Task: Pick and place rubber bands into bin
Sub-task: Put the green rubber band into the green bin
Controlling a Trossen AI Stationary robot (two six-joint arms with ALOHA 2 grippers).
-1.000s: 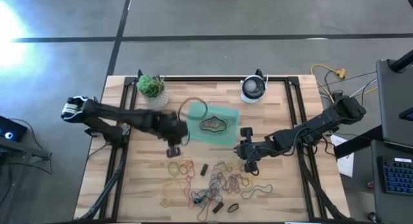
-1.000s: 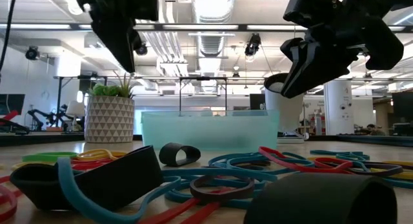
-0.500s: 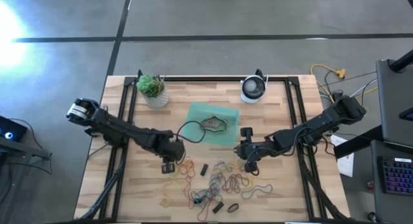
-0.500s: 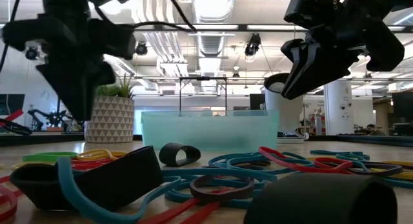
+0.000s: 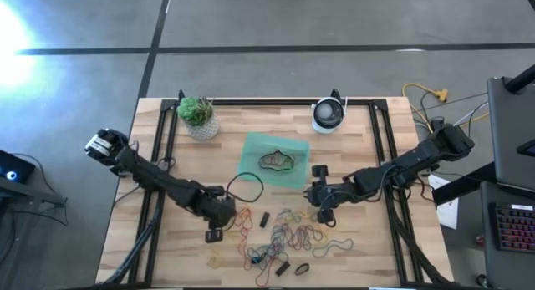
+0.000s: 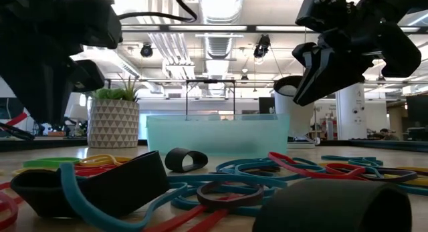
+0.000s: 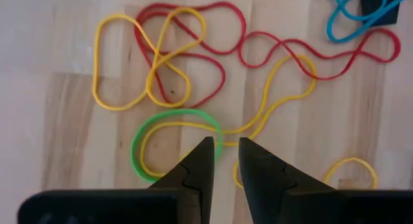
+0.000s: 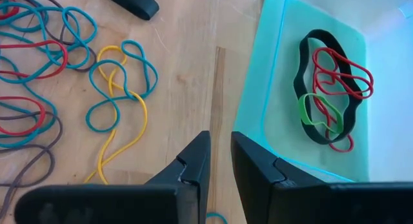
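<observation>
The rubber bands (image 5: 284, 236) lie as a loose coloured pile on the wood near the table's near edge. A few more, among them a dark, a red and a green one (image 8: 329, 88), lie in the green bin (image 5: 251, 148). My left gripper (image 5: 215, 235) hangs over the pile's left end. Its fingers stand open by a narrow gap (image 7: 226, 145) above a green band (image 7: 139, 150) and a yellow one (image 7: 193, 126), touching neither. My right gripper (image 5: 320, 205), open by a narrow gap (image 8: 221, 139), waits beside the bin's near right corner (image 8: 258, 88).
A white pot with a plant (image 5: 198, 116) and a round white and dark device (image 5: 328, 114) stand near the far edge. Short wide dark bands (image 6: 186, 158) lie among the thin ones. Black frame rails run along the table's left and right sides.
My left gripper has left the bin's left edge, moving toward the table's near edge and down. It now hangs low over the left end of the pile. The bands on the table and in the bin have stayed put.
</observation>
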